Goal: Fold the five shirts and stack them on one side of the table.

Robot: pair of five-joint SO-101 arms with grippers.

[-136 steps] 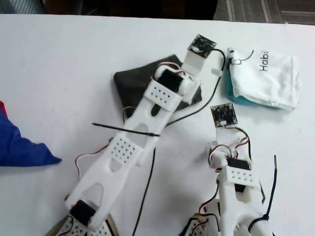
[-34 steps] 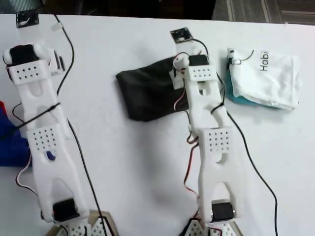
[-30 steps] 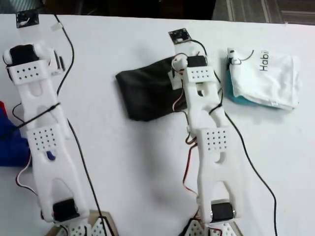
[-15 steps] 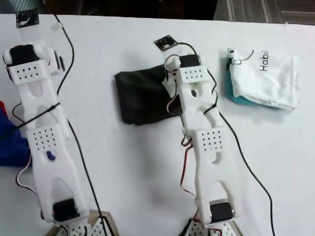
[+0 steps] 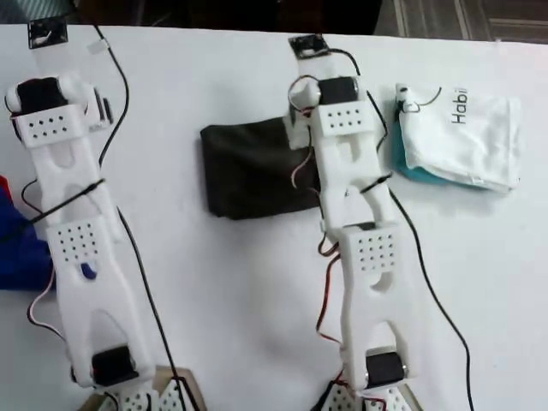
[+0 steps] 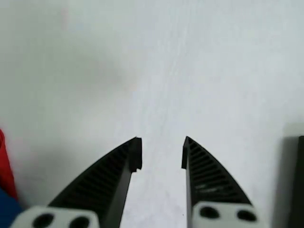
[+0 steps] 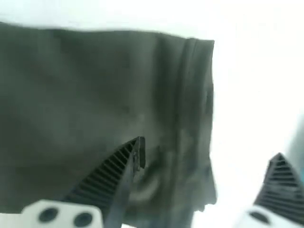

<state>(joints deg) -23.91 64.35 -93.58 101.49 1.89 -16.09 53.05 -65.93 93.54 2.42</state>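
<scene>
Tabletop [image 5: 240, 291] open nearside of black shirt [image 5: 248, 167], far side also free; white stack [image 5: 462, 128] blocks right, blue shirt [image 5: 13, 257] blocks left edge.

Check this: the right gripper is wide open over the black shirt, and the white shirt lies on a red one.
One thing is wrong: the white shirt lies on a teal shirt, not a red one, as the high view shows. The right gripper is wide open over the black shirt.

Fixed high up, looking steeply down over the table [image 5: 214, 282] and both arms [image 5: 364, 257]. On the left wrist, close above the table, facing down. On the right wrist, close over the dark shirt [image 7: 85, 95], shared with the high view
</scene>
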